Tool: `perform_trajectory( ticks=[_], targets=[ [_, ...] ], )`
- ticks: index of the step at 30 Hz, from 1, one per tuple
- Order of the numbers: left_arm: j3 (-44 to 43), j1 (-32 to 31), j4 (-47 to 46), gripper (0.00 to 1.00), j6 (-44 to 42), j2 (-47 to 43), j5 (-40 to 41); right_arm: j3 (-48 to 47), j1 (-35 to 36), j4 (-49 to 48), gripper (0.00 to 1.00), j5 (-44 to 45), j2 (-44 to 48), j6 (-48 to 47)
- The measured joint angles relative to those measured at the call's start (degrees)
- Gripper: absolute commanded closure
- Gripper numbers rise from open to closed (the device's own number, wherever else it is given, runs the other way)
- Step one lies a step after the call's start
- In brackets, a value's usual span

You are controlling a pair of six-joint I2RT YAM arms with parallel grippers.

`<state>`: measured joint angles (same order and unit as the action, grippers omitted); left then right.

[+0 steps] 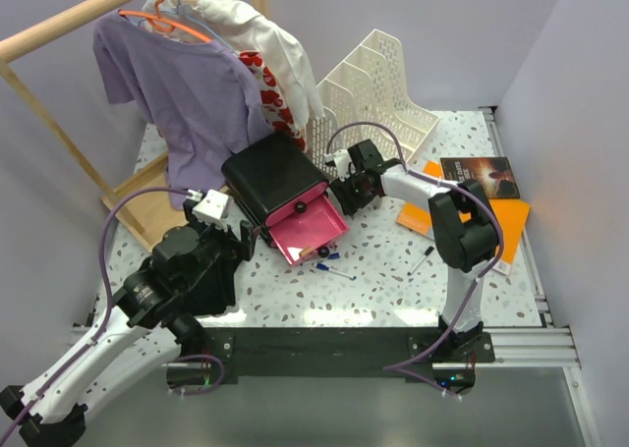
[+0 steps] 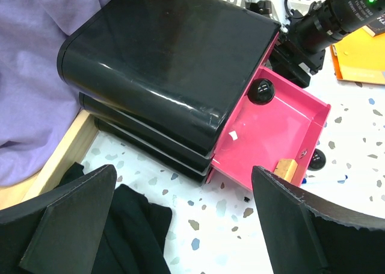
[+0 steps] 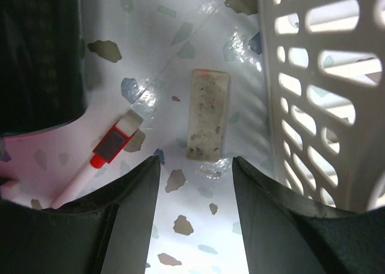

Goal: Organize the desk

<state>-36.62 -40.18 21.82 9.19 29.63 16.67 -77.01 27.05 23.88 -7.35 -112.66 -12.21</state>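
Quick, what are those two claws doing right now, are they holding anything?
Left gripper: open, holding nothing.
Right gripper: open, holding nothing; a speckled pale block lies just ahead, untouched.

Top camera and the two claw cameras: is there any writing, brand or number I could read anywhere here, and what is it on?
Dark book lying on the orange folder: pale lettering on its cover, too small to read.
Black drawer box, white file rack, pale speckled block, red-and-white pen: no writing shows.
Nothing here can actually be read.
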Motion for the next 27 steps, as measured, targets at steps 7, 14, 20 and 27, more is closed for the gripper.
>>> perform_trajectory(
  ticks=[7,14,20,27],
  targets=[
    [0.0,0.0,0.02,0.0,0.0,0.04,0.0,-0.04,0.07,-1.53,0.5,0.61,-1.2,-0.5],
    [0.0,0.0,0.0,0.0,0.0,0.04,0.0,-2.05,0.11,-1.16,0.72,1.86,-2.54,-0.42],
    [0.0,0.0,0.0,0.0,0.0,-0.02,0.0,-3.13,0.33,-0.5,0.91,2.14,-3.21,-0.96],
    [0.0,0.0,0.02,0.0,0.0,-0.37,0.0,-1.11,0.33,-1.6,1.0,2.14,-1.57,-2.25]
  ],
)
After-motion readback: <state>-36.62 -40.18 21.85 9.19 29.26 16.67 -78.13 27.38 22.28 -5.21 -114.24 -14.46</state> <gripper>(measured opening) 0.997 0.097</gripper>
